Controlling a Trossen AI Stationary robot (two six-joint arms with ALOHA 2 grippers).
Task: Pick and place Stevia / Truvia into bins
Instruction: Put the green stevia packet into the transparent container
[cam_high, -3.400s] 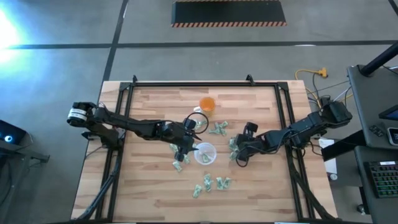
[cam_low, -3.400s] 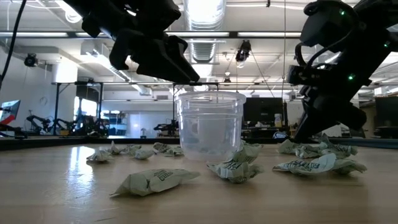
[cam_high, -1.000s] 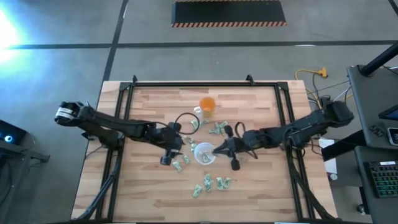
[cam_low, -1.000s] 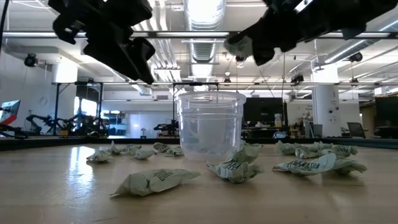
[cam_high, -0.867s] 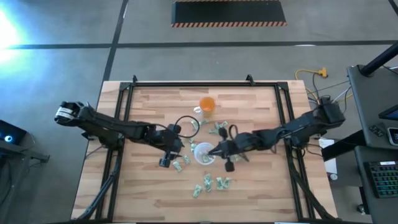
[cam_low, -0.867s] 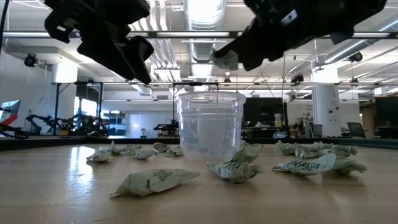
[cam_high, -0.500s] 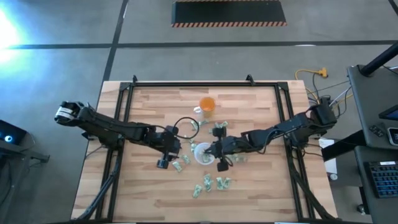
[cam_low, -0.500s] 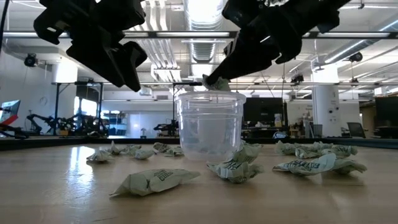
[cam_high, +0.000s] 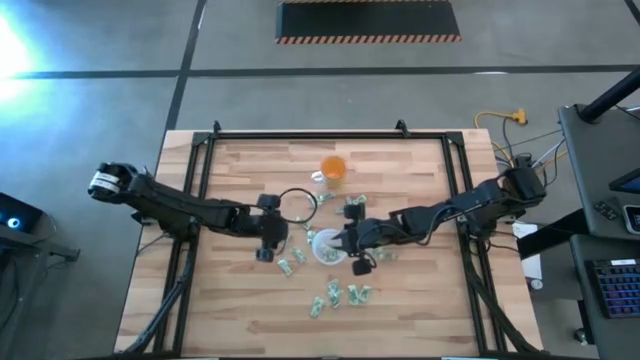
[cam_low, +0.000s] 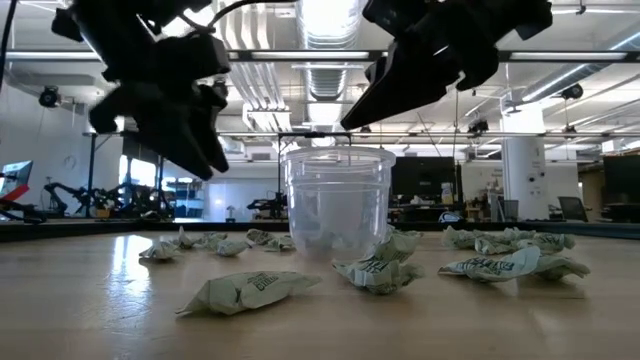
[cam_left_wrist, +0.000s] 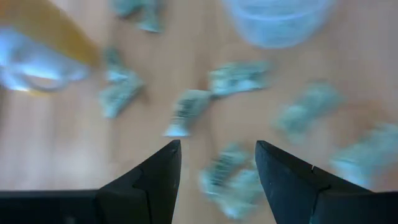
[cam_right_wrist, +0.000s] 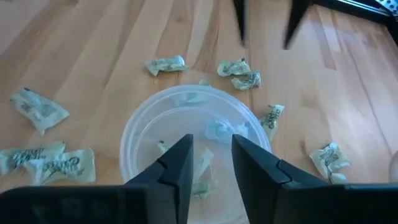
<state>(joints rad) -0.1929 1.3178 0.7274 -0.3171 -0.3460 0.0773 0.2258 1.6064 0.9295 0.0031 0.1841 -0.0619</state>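
Nearest you, crumpled Stevia sachets (cam_low: 250, 290) lie scattered on the wooden table (cam_high: 400, 300) around the clear bin (cam_low: 337, 200), which stands near the table's middle. Your right gripper (cam_right_wrist: 211, 158) hangs right above the bin's rim with its fingers apart and nothing between them; the sachet it carried half a second ago has left the jaws, and sachets lie inside the bin (cam_right_wrist: 193, 134). Your left gripper (cam_left_wrist: 217, 165), jaws wide apart and empty, has drawn back from the bin toward the table's left edge. Farther off stands the orange cup (cam_high: 332, 168).
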